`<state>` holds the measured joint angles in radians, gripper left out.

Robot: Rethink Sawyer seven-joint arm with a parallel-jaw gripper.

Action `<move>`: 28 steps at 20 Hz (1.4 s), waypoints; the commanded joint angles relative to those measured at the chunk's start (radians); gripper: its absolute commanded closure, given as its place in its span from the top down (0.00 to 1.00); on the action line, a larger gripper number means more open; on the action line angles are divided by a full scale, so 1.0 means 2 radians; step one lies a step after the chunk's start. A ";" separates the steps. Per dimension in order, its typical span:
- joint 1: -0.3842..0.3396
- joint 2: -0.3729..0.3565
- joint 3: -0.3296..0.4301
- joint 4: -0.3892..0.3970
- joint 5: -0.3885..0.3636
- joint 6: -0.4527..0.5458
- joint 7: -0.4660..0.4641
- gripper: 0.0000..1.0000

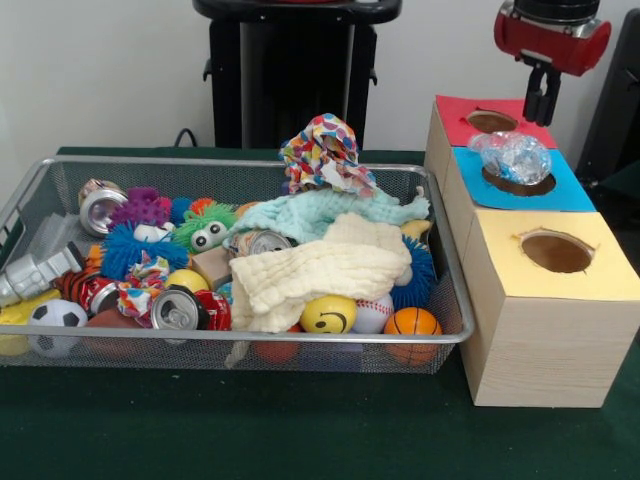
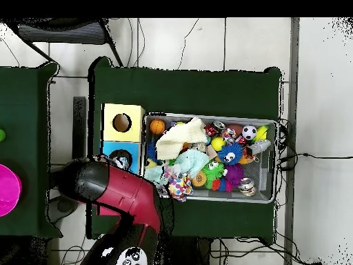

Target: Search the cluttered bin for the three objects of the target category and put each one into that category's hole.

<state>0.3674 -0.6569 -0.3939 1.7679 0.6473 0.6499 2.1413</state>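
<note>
A crinkly clear bottle [image 1: 513,156] sits atop the round blue-framed hole [image 1: 520,182] of the pale wooden box [image 1: 540,330]. The pincer [image 1: 541,113] hangs just above, empty, fingers pressed together. The wire-mesh bin [image 1: 60,345] lies beside, mid-tabletop.

The bin [image 1: 230,345] is silver wire mesh on a dark green worktop [image 1: 300,430]. Inside lie a cream waffle-textured cloth [image 1: 320,275], a mint green cloth [image 1: 320,212], a multicoloured polka-dot paper [image 1: 320,150], a yellow smiley ball [image 1: 328,315], an orange basketball [image 1: 412,322], a black-and-white soccer ball [image 1: 57,314], a purple fuzzy toy [image 1: 142,207], a green fuzzy toy [image 1: 205,228] and a red-and-silver can [image 1: 185,310]. The pale wooden box carries a red surround [image 1: 455,125], a bright blue surround [image 1: 570,190] and a yellow surround [image 1: 600,270]. A clear, glinting plastic bottle [image 1: 513,157] sits on the blue one. The arm's housing [image 1: 550,40] is red, its hand [image 1: 541,100] black.
</note>
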 commanded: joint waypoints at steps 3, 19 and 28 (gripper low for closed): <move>0.003 0.023 0.012 -0.014 -0.004 0.030 0.153 0.00; -0.015 0.025 0.055 0.057 0.023 -0.015 0.114 0.00; -0.037 0.032 0.088 0.085 0.044 -0.039 0.086 0.00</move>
<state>0.3444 -0.6329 -0.3548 1.8423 0.6813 0.6406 2.1436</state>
